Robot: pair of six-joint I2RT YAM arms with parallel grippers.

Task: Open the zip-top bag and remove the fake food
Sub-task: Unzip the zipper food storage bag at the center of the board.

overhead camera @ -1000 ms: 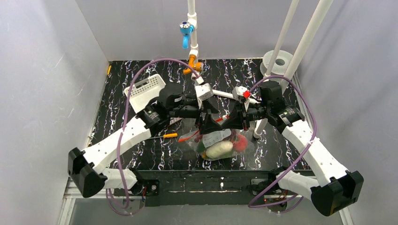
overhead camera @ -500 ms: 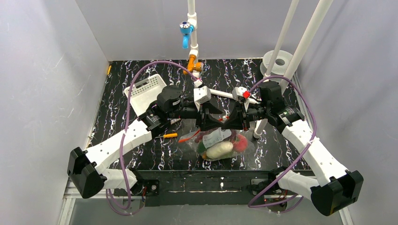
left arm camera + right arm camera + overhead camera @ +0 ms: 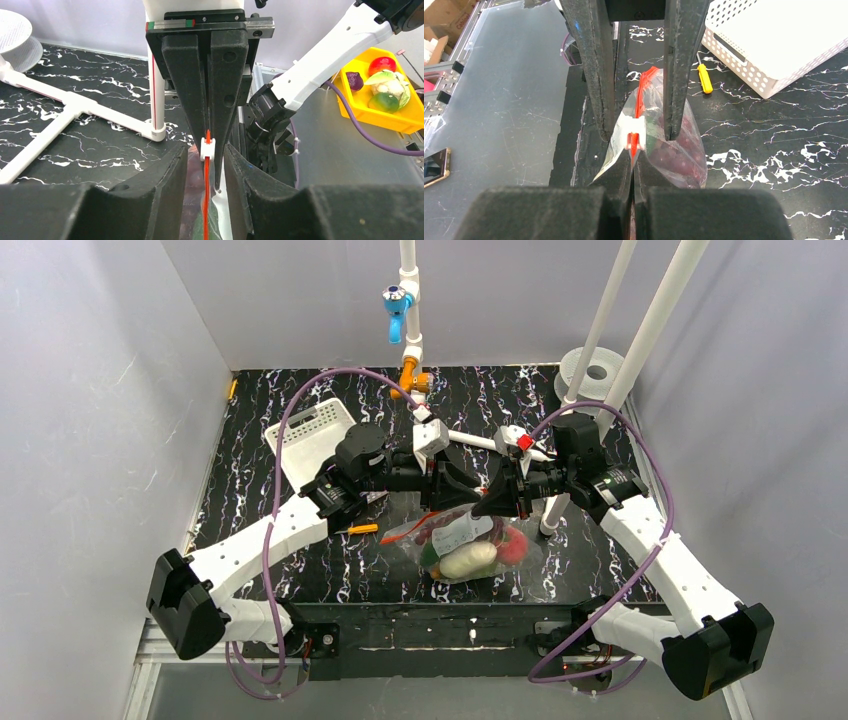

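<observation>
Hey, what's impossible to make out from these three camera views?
Top view: the mouth of the bag is hidden under both sets of jaws.
Right wrist: the food is a dark red blur through crinkly plastic; its own jaws cover the bag's near end.
Left wrist: own jaws and the bottom edge hide nearly all the contents; only slider and strip show clearly.

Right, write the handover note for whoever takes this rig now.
Left gripper: open, jaws straddling the orange zip strip at its white slider, not clamped yet.
Right gripper: shut on the zip-top bag, pinching the strip beside the slider.
Fake food: inside the bag, near the middle of the table.
Done: the bag's mouth is pinched; the strip looks zipped.
Left: grip the slider, run the zip open, take the food out.
</observation>
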